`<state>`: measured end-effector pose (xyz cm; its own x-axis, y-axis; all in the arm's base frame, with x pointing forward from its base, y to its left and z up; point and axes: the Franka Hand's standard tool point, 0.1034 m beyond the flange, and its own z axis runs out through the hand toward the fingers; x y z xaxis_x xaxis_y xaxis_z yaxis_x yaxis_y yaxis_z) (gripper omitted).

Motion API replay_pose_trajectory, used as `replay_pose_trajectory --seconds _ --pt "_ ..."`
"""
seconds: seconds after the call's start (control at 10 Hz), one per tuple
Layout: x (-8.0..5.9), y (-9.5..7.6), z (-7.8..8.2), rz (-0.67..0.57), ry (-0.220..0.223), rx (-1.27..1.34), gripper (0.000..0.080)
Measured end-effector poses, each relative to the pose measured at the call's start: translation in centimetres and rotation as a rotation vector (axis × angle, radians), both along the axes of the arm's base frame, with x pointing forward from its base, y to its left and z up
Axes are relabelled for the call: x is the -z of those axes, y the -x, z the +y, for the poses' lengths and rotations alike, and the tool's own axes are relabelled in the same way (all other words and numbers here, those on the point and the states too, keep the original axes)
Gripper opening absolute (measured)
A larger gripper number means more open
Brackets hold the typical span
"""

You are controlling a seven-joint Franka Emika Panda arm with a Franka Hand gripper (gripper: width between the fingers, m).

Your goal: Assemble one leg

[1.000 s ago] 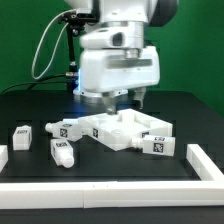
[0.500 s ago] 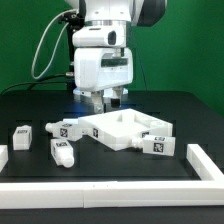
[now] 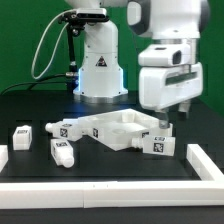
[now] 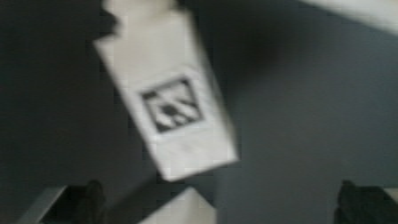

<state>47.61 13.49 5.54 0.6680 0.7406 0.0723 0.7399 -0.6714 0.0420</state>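
Open table [image 4: 306, 95] lies either side of leg [image 4: 169, 105].

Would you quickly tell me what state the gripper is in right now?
Gripper: open, jaws wide apart, holding nothing; the leg in the wrist view is not gripped.

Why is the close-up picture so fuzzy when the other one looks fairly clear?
Wrist view: the leg is soft and its tag is smeared, perhaps from motion or from being too close to focus; the fingertips are only dark smudges. Exterior view: sharper and evenly lit, the white panel bright against the black table, with a blue glow by the arm's base.
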Motion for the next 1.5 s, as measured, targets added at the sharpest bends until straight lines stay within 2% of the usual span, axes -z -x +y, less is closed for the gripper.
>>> replay_pose_trajectory --seconds 0.1,0.4,0.6,0.8,1.0,1.3,1.4,1.5 --pt "0.0 -0.2 -0.6 -0.002 0.005 -0.021 0.0649" --pt "0.1 -0.2 -0.8 -0.005 0.005 -0.028 0.0649" --pt "2.1 -1.3 -2.6 0.007 0.016 -0.126 0.0649" --pt "3.3 -2.8 -3.6 0.005 0.017 -0.147 0.0649" --pt "4.6 -2.2 -3.8 0.016 0.013 -0.136 0.0649" --pt "4.9 -1.7 -3.6 0.023 0.011 -0.138 0.0649" --pt "4.9 -1.6 -3.6 0.024 0.011 -0.138 0.0555" --pt "4.9 -1.6 -3.6 0.024 0.011 -0.138 0.0555"
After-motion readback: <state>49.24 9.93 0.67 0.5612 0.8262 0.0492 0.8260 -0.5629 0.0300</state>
